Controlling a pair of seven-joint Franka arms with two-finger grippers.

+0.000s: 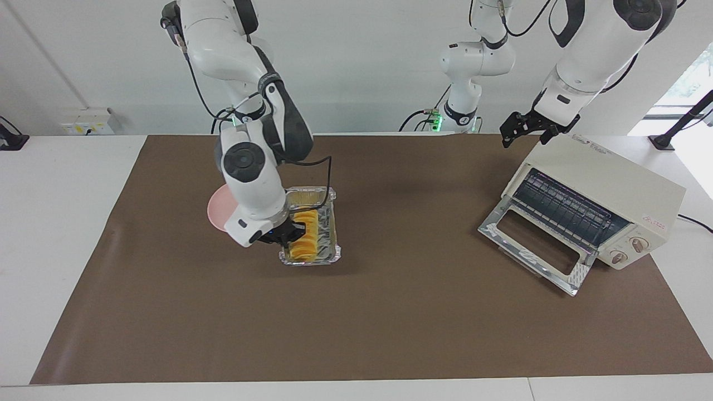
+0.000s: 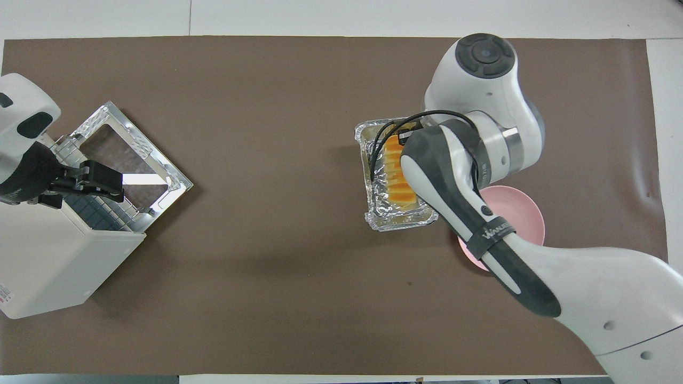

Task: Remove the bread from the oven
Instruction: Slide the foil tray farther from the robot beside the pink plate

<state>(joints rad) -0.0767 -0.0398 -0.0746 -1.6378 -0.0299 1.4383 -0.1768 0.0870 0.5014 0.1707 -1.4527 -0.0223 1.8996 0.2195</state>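
Brown matting [image 1: 390,323] covers our white tabletop [image 1: 55,223] before a pale wall. We see the golden-yellow ridged bread [image 1: 305,236] in a crinkled silver foil tray [image 1: 328,223], beside a round pink plate [image 1: 217,210]. Our right tool [image 1: 289,238] is clenched above the bread. Our left tool [image 1: 521,129] hangs released over the cream-white toaster oven [image 1: 607,189], its glass door [image 1: 535,245] dropped open.

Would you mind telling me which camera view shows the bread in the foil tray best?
The facing view: the bread lies nearly whole in the foil tray, with the right gripper shut above it. In the overhead view, the right arm covers part of the loaf.
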